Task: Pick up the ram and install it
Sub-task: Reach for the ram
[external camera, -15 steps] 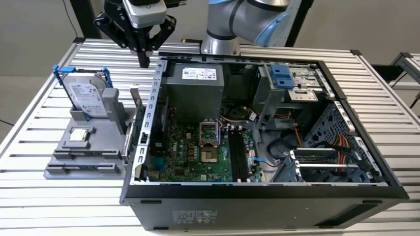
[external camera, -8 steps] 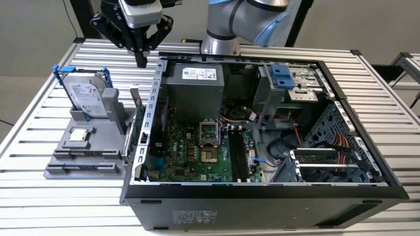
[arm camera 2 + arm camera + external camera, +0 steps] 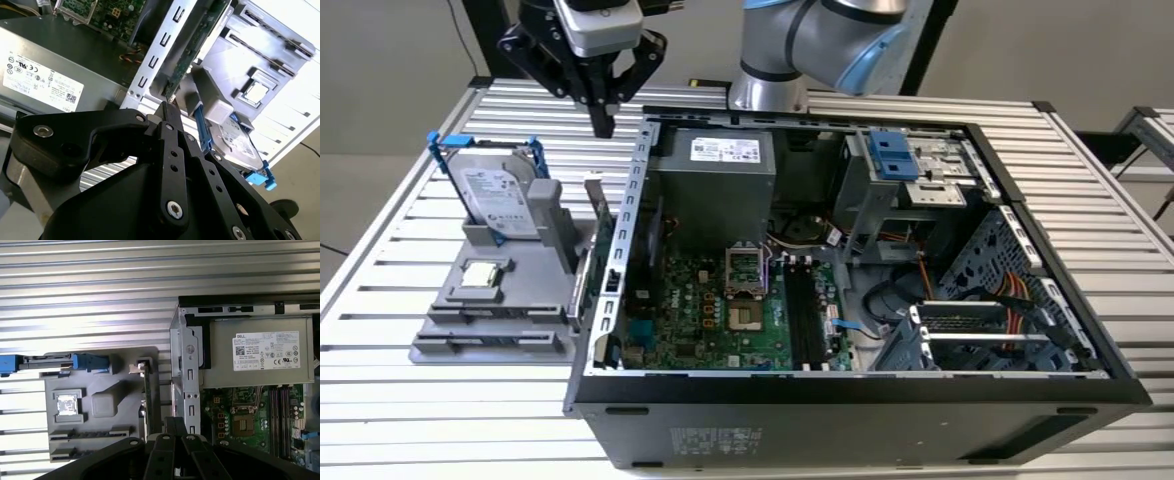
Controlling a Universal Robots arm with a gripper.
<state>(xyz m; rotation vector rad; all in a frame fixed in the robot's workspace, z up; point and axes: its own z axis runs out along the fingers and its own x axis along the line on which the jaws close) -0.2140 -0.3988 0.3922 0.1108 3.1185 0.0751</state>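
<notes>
**Closed, empty hand [image 3: 602, 126] hovers above the grey holder [image 3: 454, 340], where the ram [image 3: 598, 215] stands on its long edge.**
The ram sits in a slot at the holder's edge, on the side away from the holder's hard drive [image 3: 494, 195]; in the first wrist view it shows as a thin line [image 3: 146, 395]. It looks light and stiff, but thin and fragile. I judge the best hold to be across its flat faces near mid-length at the free upper edge, squarely, as a skewed pinch could tilt or twist it.

In the first wrist view the gripper [image 3: 175, 426] hides one end of the ram [image 3: 147, 400]; its chips are indiscernible.
</notes>
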